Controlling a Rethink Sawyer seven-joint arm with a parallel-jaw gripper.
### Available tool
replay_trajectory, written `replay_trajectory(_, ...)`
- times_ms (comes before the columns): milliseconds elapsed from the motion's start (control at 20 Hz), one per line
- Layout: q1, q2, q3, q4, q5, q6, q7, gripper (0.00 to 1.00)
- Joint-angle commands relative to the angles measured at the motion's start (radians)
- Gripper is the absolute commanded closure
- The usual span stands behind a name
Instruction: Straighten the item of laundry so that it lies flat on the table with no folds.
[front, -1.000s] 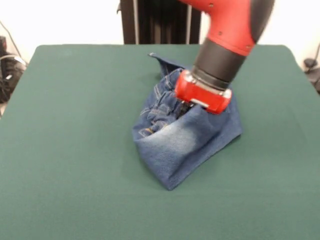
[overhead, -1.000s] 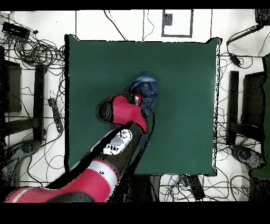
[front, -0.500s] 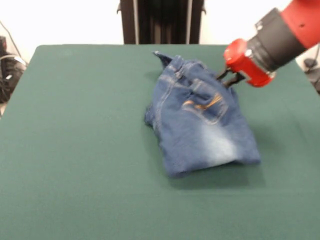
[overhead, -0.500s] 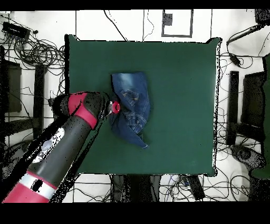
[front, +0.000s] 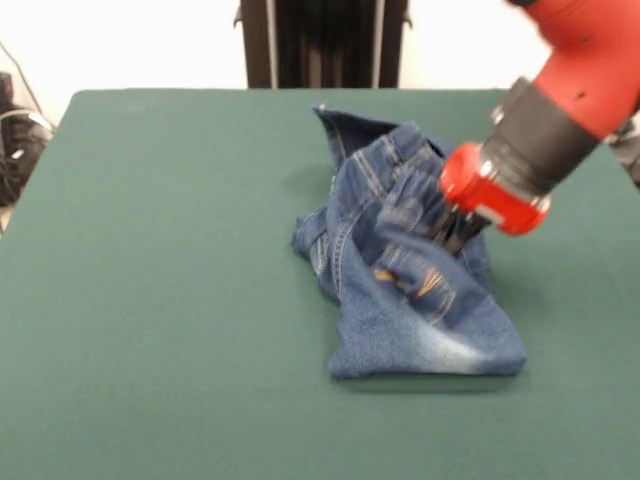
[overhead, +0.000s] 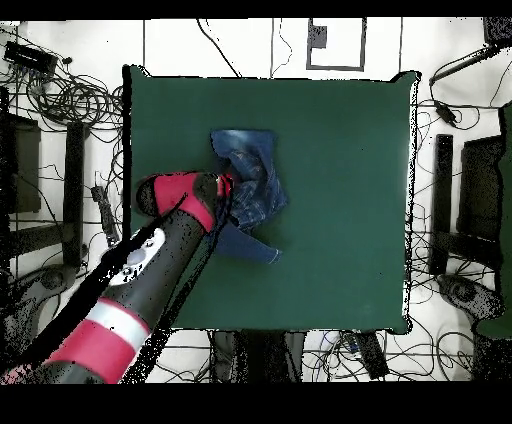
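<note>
Dark green felt covers the table (front: 150, 300), and nearly all of it is bare; the work is crowded into a patch right of centre in the front view. Down there the gripper (front: 458, 228) has its dark fingers pushed into the bunched middle of the jeans (front: 400, 260), and they appear to be pinched together on a gather of denim, though the cloth hides the tips, so the hold is a judgement rather than something plainly seen. The red wrist behind it slants in from the upper right, which suits a sideways drag across the felt more than a straight lift. Around the grip the denim rises in a ridge, with the orange-stitched pocket (front: 425, 283) creased just below it. One end, probably the waistband, stands up as a flap toward the table's far side, while the faded lower part lies flatter toward the near edge. Seen from overhead, the jeans (overhead: 250, 190) sit a little left of the table's centre, well clear of every edge, so there is room to spread them. Folds remain; the task looks well short of done.
</note>
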Motion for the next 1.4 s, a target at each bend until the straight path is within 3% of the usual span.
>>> replay_trajectory(50, -0.071, 0.131, 0.271, -0.028, 0.061, -0.152, 0.213, 1.00)
replay_trajectory(250, -0.068, 0.142, 0.273, -0.027, 0.055, -0.180, 0.225, 1.00)
replay_trajectory(400, -0.147, 0.110, 0.374, -0.005, -0.021, -0.241, 0.081, 1.00)
replay_trajectory(600, -0.223, 0.068, 0.453, 0.051, -0.087, -0.321, 0.038, 1.00)
replay_trajectory(1050, -0.282, 0.020, 0.501, 0.133, -0.173, -0.440, 0.144, 1.00)
replay_trajectory(1100, -0.288, 0.017, 0.509, 0.139, -0.176, -0.444, 0.149, 0.00)
replay_trajectory(1400, -0.264, 0.015, 0.480, 0.137, -0.171, -0.420, 0.174, 0.00)
